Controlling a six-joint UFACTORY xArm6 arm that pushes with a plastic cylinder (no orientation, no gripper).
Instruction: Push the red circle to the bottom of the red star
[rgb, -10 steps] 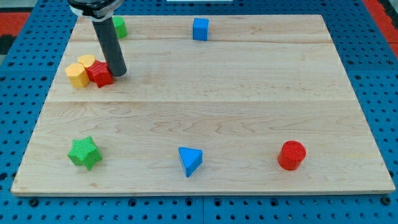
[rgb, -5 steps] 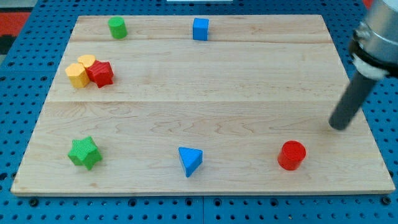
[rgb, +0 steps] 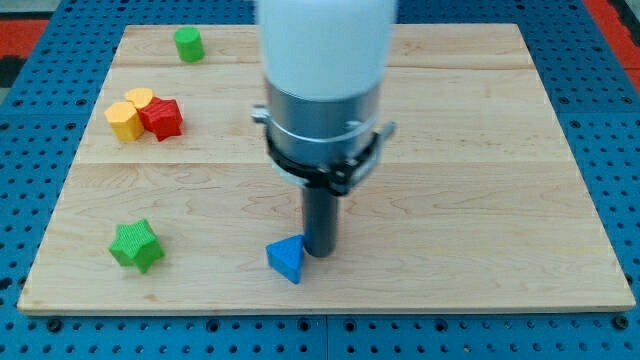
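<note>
One rod, clawless: my tip (rgb: 320, 250) touches the blue triangle (rgb: 286, 259), risking displacing it; red circle hidden, red star (rgb: 161, 118) far.

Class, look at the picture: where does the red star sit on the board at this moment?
The red star sits near the view's upper left of the wooden board, touching two yellow blocks on its left, with the green cylinder above it and my tip far off toward the view's lower right.
</note>
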